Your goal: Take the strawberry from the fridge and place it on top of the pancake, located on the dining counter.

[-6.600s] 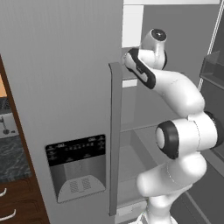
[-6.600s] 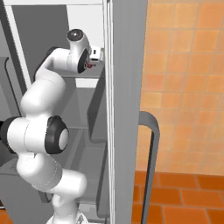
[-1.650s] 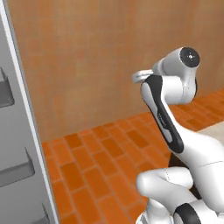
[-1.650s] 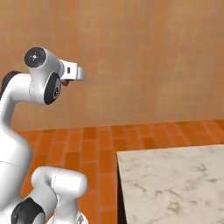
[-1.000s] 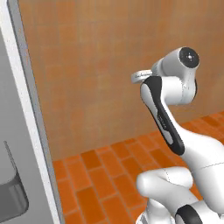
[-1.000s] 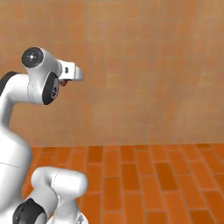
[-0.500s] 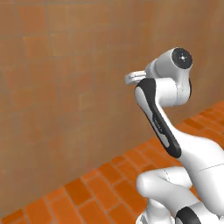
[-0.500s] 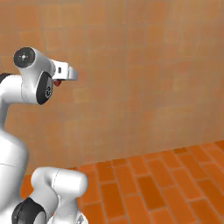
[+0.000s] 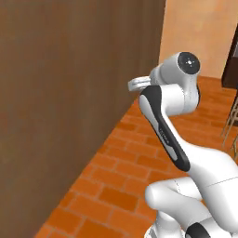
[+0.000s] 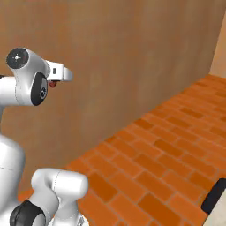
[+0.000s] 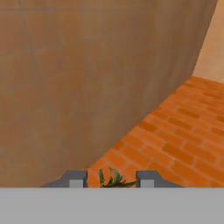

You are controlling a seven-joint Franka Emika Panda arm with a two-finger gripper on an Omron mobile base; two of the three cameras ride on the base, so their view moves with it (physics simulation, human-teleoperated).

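My gripper [image 11: 111,180] is shut on the strawberry [image 11: 113,177], whose green leaves poke up between the two fingertips in the hand view. In the right base view a dark-red bit of the strawberry [image 10: 52,83] peeks out under the raised white hand [image 10: 59,72]. The arm is folded high with the hand [image 9: 139,83] held level at the left of the wrist, facing a brown wall. The fridge and the pancake are out of view, but a corner of the dining counter shows at lower right.
A tall brown wall [image 9: 69,93] stands close on the left and ahead. Orange brick floor [image 10: 167,145] runs off to the right. Dark furniture and a stool with thin wooden legs [image 9: 230,125] stand at the right edge. A dark object [image 10: 215,196] lies beside a pale corner at lower right.
The whole picture has swung round with the base: the brown wall now looms closer and the floor has shifted. The arm keeps its raised pose and the gripper stays shut on the strawberry.
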